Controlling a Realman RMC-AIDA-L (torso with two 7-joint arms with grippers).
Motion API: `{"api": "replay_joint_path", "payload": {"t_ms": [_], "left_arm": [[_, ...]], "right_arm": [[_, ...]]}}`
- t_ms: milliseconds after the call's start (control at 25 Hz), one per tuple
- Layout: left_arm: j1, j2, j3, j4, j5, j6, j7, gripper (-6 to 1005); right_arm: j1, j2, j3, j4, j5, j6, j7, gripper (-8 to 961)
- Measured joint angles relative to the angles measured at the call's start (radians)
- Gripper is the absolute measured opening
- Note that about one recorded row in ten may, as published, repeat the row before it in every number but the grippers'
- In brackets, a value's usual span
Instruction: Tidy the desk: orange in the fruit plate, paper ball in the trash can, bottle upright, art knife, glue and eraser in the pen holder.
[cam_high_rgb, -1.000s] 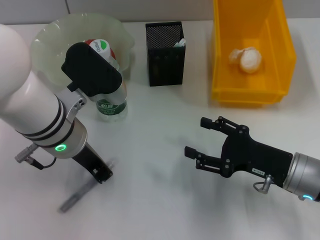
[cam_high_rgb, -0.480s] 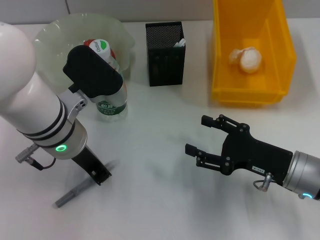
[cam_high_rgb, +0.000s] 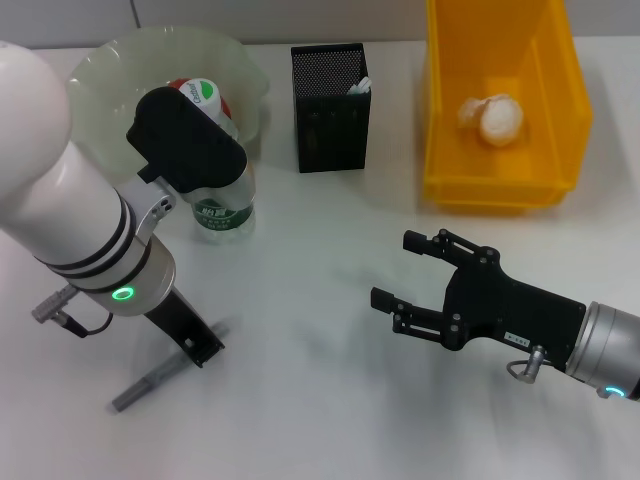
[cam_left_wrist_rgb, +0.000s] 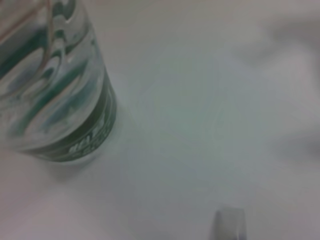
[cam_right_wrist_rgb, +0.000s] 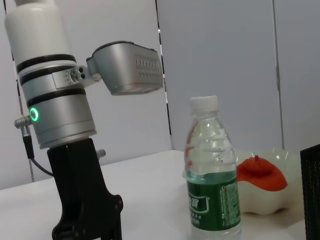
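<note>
A grey art knife (cam_high_rgb: 150, 385) lies flat on the table near the front left. My left gripper (cam_high_rgb: 203, 350) is closed on its far end. The bottle (cam_high_rgb: 218, 195) stands upright behind that arm, in front of the fruit plate (cam_high_rgb: 110, 60), and also shows in both wrist views (cam_left_wrist_rgb: 55, 100) (cam_right_wrist_rgb: 212, 170). The orange (cam_right_wrist_rgb: 257, 172) rests in the plate. The paper ball (cam_high_rgb: 492, 118) lies in the yellow trash can (cam_high_rgb: 500, 190). A white item (cam_high_rgb: 360, 87) pokes out of the black mesh pen holder (cam_high_rgb: 330, 110); I cannot tell what it is. My right gripper (cam_high_rgb: 410, 270) hovers open at mid-table.
The left arm's white forearm (cam_high_rgb: 60, 190) hangs over the table's left side and hides part of the plate. A small grey end (cam_left_wrist_rgb: 230, 225) shows on the table in the left wrist view. White tabletop lies between the two grippers.
The art knife has slid slightly leftward on the table and the left gripper has closed further. The right arm has held still.
</note>
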Motion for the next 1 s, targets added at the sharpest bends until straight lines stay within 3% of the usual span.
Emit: {"api": "replay_joint_path", "payload": {"t_ms": [280,560,1000], "left_arm": [[0.011,0.002,-0.008,0.082,-0.011,0.005,0.0,157],[0.03,0.005,-0.033,0.246,-0.082,0.014,0.028,155],[0.053,0.008,-0.218,0.331,-0.317,-0.013,0.165,151]], "right_arm": [[0.0,0.0,0.001,0.012,0.052,0.0,-0.001,824],[-0.006,0.0,0.026,0.02,0.069,0.006,-0.006,824],[-0.004,0.0,0.053,0.037,0.082,0.053,-0.007,824]]}}
